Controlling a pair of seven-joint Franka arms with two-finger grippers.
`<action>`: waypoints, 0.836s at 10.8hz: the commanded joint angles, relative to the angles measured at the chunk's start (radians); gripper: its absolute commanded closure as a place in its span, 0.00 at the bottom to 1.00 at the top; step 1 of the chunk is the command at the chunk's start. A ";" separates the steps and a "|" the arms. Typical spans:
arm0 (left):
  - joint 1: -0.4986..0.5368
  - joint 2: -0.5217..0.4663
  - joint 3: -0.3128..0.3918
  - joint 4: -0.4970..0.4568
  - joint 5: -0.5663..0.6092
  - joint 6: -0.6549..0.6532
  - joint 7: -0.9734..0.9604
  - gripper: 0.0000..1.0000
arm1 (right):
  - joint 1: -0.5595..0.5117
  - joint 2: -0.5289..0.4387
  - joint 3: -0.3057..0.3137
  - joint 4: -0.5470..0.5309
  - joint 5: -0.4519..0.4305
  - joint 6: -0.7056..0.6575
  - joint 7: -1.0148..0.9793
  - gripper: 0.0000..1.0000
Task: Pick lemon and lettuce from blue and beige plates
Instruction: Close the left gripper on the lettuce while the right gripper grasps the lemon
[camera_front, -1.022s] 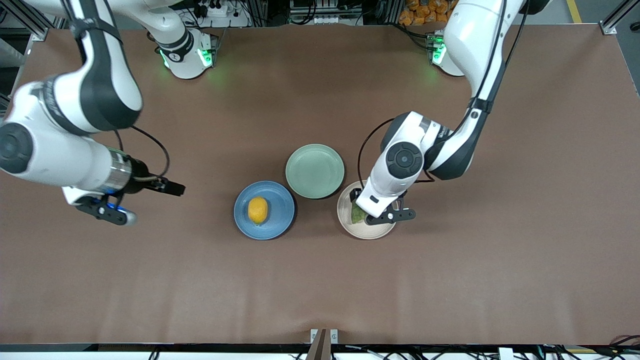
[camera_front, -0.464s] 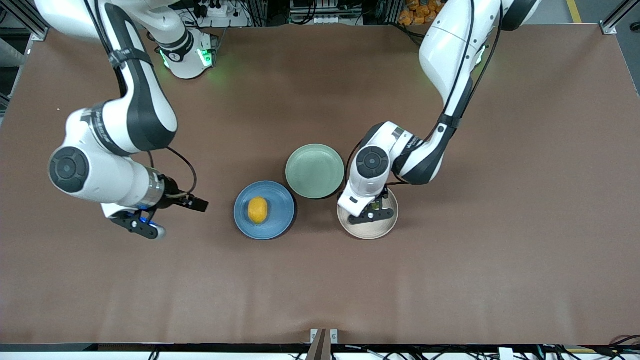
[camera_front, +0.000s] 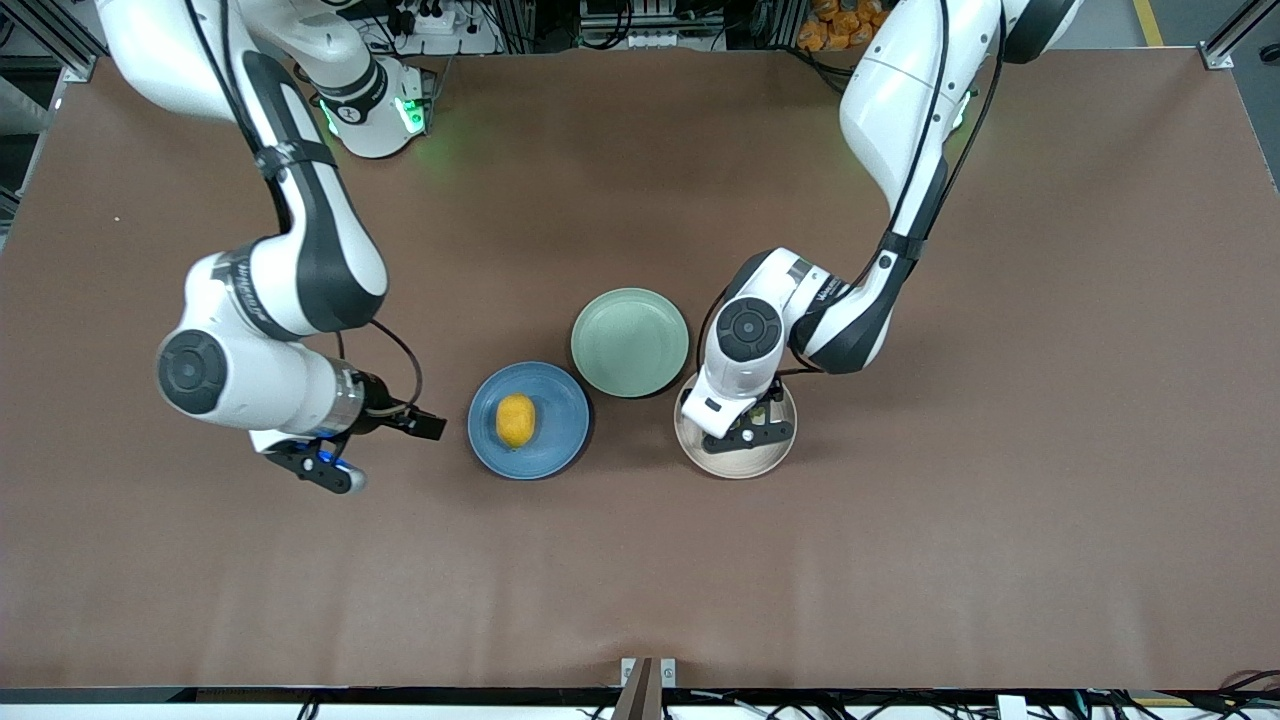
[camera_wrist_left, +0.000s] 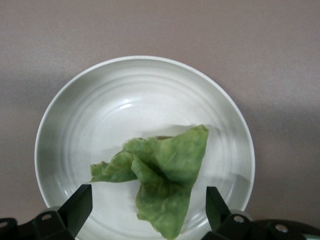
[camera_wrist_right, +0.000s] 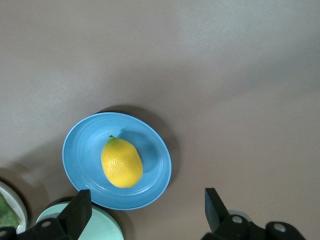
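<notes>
Left gripper (camera_wrist_left: 145, 212) is released, low over the beige plate (camera_wrist_left: 75, 100), straddling the lettuce (camera_wrist_left: 160, 175); drop straight, pinch the thick fold.

Right gripper (camera_front: 335, 470) is released, over bench at 9 o'clock of the blue plate (camera_front: 560, 400); centre over the lemon (camera_front: 516, 420).

The whole work area is covered by a brown table (camera_front: 640, 560), matte, w/ faint creases toward the front camera. Aluminium frame rails (camera_front: 45, 30) are seen at the corners along the robots' side. Cables and power strips (camera_front: 430, 18) are seen past the edge there, plus an orange pile (camera_front: 835, 22). A small metal bracket (camera_front: 647, 672) is fixed mid-edge nearest the front camera.
</notes>
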 joint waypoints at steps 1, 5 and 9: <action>0.011 0.028 0.002 0.014 0.021 0.029 0.005 0.00 | 0.041 0.060 -0.008 0.015 0.021 0.087 0.052 0.00; 0.009 0.053 0.002 0.014 0.021 0.078 -0.013 0.00 | 0.091 0.113 -0.008 0.012 0.014 0.172 0.082 0.00; 0.011 0.056 0.002 0.014 0.020 0.089 -0.015 0.49 | 0.146 0.113 -0.012 -0.083 -0.005 0.270 0.085 0.00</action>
